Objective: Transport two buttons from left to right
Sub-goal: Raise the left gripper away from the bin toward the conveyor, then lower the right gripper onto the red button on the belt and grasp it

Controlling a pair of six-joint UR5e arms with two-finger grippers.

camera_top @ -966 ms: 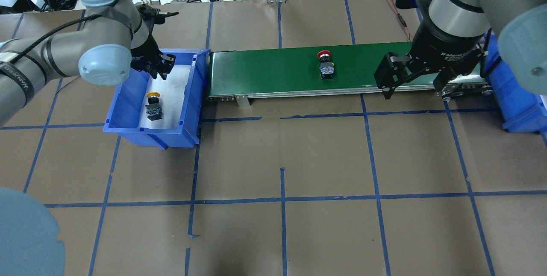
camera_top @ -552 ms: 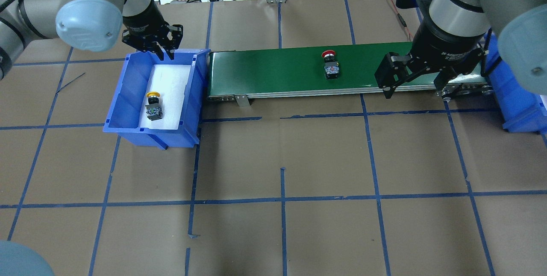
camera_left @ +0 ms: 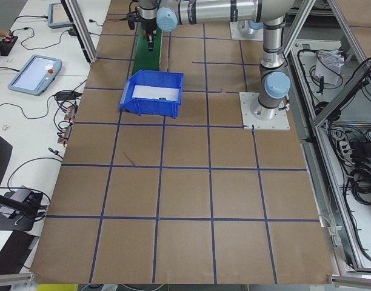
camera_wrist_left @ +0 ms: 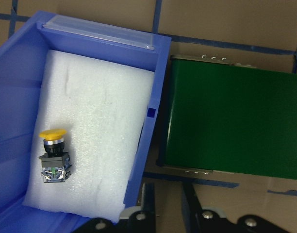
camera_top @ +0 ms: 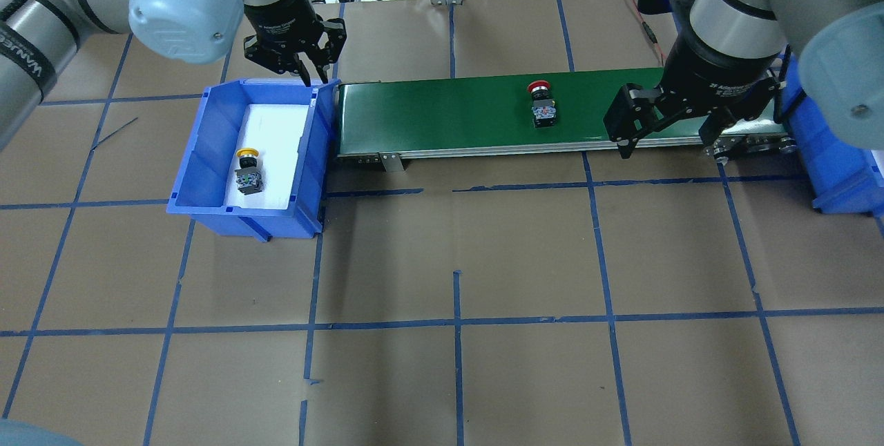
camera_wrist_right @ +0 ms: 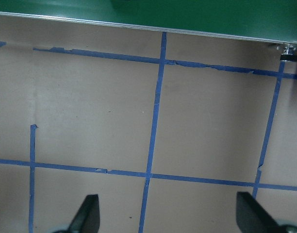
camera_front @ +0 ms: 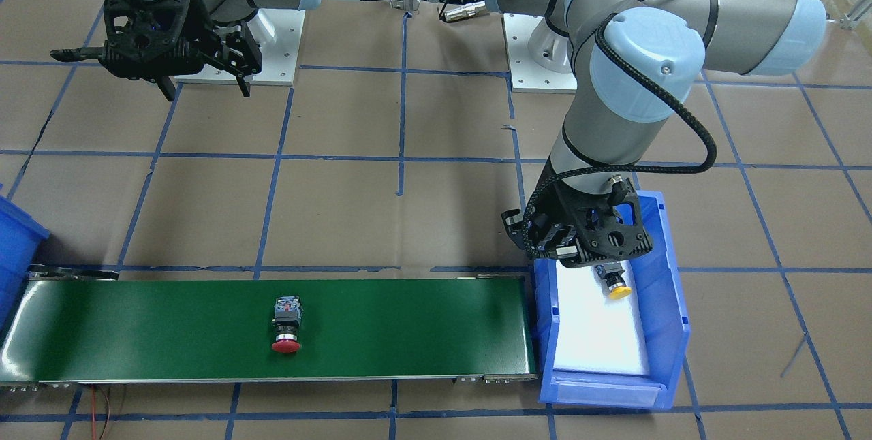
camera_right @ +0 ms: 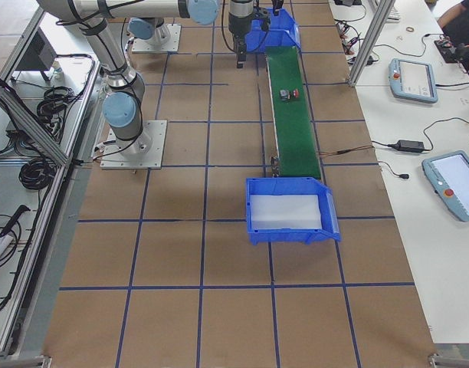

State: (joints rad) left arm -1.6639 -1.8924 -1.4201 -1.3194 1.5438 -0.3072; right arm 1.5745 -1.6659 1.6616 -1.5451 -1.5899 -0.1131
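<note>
On the taped brown surface (camera_top: 456, 246), the yellow button (camera_top: 247, 171) lies untouched in the blue bin (camera_top: 207, 149) off the green belt's (camera_top: 442, 121) left end. The left gripper (camera_top: 312, 75), fingers slightly parted and empty, has swung up out of that bin to hover by the belt's left end. The red button (camera_top: 541, 104) has ridden farther right, nearly to the belt's middle. Near the belt's right end the right gripper (camera_top: 668, 146) waits, spread wide. One button is under way; the other looks yet to be picked.
</note>
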